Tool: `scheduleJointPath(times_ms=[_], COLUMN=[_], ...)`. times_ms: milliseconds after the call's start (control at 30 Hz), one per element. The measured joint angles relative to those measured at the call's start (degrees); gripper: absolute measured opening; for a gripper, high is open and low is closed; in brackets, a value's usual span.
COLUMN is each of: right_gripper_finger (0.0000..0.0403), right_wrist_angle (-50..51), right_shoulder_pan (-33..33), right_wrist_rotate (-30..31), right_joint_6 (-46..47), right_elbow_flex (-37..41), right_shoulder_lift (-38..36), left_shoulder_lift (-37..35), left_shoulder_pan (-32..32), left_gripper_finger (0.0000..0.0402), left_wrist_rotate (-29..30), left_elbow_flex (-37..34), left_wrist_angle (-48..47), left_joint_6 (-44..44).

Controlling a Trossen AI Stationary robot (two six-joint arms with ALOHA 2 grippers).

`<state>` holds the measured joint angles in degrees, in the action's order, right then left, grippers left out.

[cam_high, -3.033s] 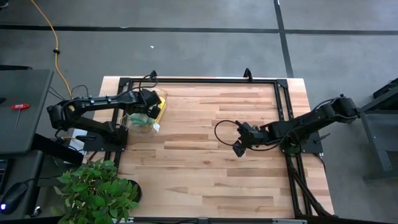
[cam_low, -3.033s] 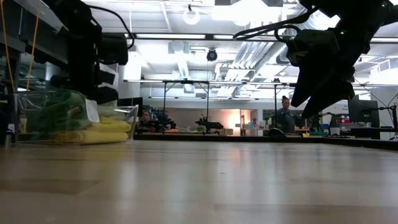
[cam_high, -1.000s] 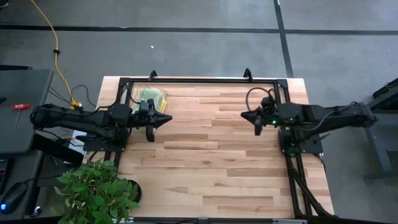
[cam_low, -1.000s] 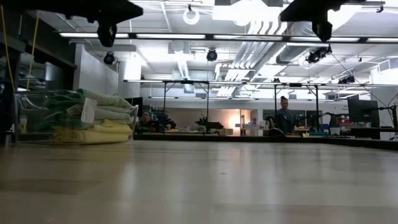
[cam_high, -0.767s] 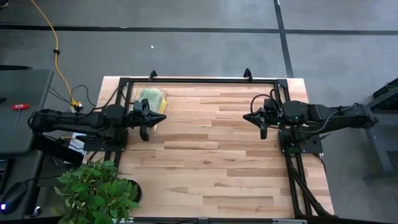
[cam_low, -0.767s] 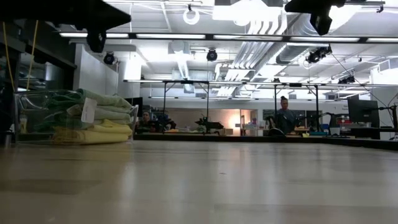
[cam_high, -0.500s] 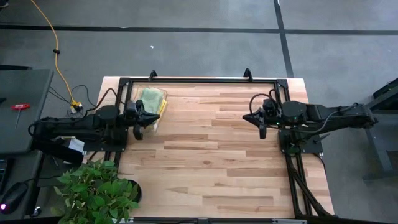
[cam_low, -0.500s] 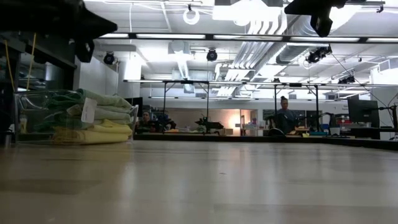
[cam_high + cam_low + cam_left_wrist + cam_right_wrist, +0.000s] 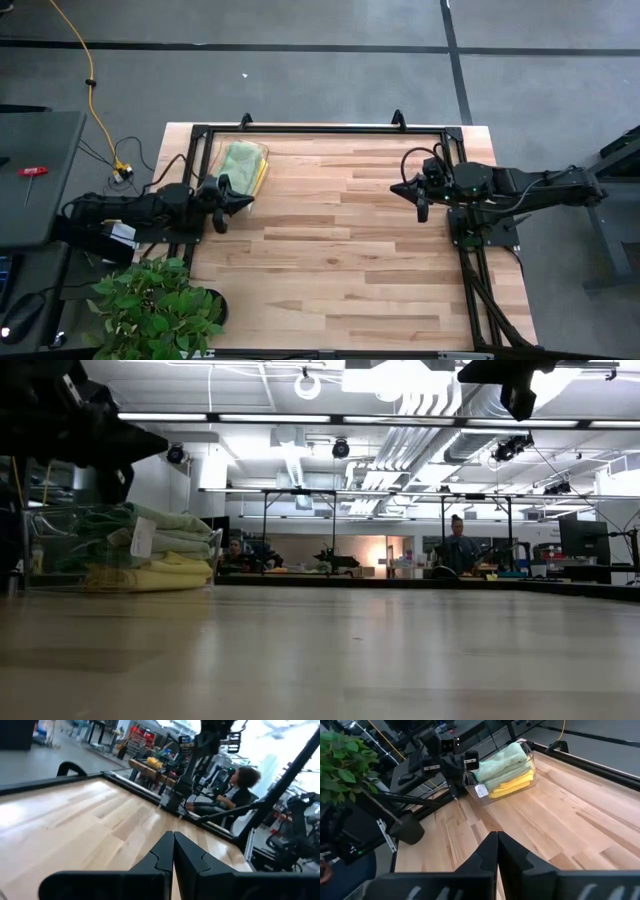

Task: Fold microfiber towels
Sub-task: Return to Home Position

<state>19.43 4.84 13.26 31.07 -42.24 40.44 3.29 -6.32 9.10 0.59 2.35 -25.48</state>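
The folding looks finished: the microfiber towels [image 9: 507,765] lie stacked, green over yellow, in the clear bin [image 9: 533,772] at the bench's [image 9: 350,260] far-left corner, while the left gripper [image 9: 173,840] and right gripper [image 9: 497,839] hang empty at its sides, fingers pressed together.

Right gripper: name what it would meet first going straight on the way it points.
Likely the towel bin, which faces it across the table. The right gripper, jaws shut, has only bare wood before that; the left gripper sits slightly off line.
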Motion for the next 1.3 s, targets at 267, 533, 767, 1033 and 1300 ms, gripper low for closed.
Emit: scheduleJointPath(times_ms=[267, 533, 767, 1033, 1300], right_gripper_finger=[0.0, 0.0, 0.0, 0.0, 0.0], right_wrist_angle=[0.41, 7.33, 12.41, 1.62, 0.59], right_shoulder_pan=[0.06, 0.92, 0.92, 0.92, 0.79], right_wrist_rotate=[-3.54, -2.63, -0.42, -11.74, -16.5], right_joint_6=[5.15, 4.25, -1.37, -2.66, -5.1], right_elbow_flex=[0.0, 0.0, 0.0, 14.73, 25.24], right_shoulder_lift=[-0.83, -5.87, -13.1, -24.77, -40.33], left_shoulder_lift=[-0.72, 0.08, 0.06, 0.07, 0.06], left_shoulder_pan=[-2.85, -3.61, -3.61, -3.63, -3.63], left_gripper_finger=[0.0, 0.0, 0.0001, 0.0003, 0.0003], left_wrist_rotate=[-6.8, -9.32, -9.33, -9.33, -9.33], left_elbow_flex=[0.07, 0.1, 0.1, 0.1, 0.11], left_wrist_angle=[-1.45, -1.75, -1.73, -1.71, -1.67], left_joint_6=[4.79, 3.17, 3.17, 3.15, 3.15])
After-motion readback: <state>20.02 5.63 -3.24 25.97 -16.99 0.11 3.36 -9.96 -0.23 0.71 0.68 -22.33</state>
